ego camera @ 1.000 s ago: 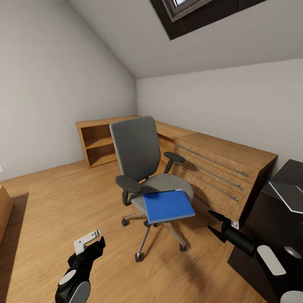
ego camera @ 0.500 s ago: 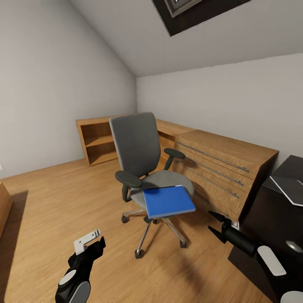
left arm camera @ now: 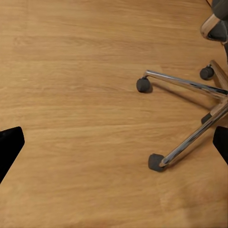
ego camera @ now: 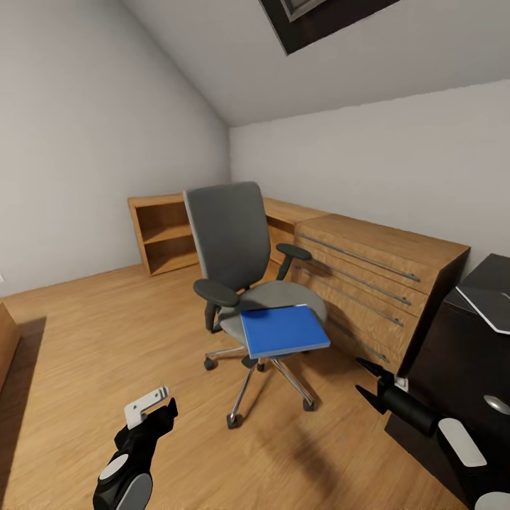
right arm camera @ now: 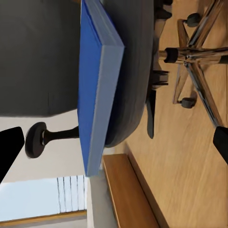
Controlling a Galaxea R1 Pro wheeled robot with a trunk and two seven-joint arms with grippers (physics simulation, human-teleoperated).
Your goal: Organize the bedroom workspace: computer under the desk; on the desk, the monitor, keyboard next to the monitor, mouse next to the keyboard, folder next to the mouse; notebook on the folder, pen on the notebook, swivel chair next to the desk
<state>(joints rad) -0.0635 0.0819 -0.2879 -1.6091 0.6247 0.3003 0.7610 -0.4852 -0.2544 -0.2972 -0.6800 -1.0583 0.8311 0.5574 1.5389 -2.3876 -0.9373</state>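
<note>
1. Step in hand, as I read it: fetching the blue folder off the swivel chair. It lies flat on the front of the grey seat, its near edge overhanging toward the robot.
2. Doing it well: come in level with that overhanging edge, one finger above and one below, and pinch the cover and pages together. The chair stands on casters, so a hard push would likely roll it away; a soft, straight approach looks safest.
3. The right gripper is held low and forward, near right of the chair, pointing at the seat. Its fingers are spread apart and hold nothing; its wrist camera looks along the folder's pale page edge.
4. The left gripper hangs low at near left over the wood floor, short of the chrome base. Its fingers are also parted and empty.
5. The black desk sits at far right, beside the light-wood drawer chest, so the carry looks short.
</note>
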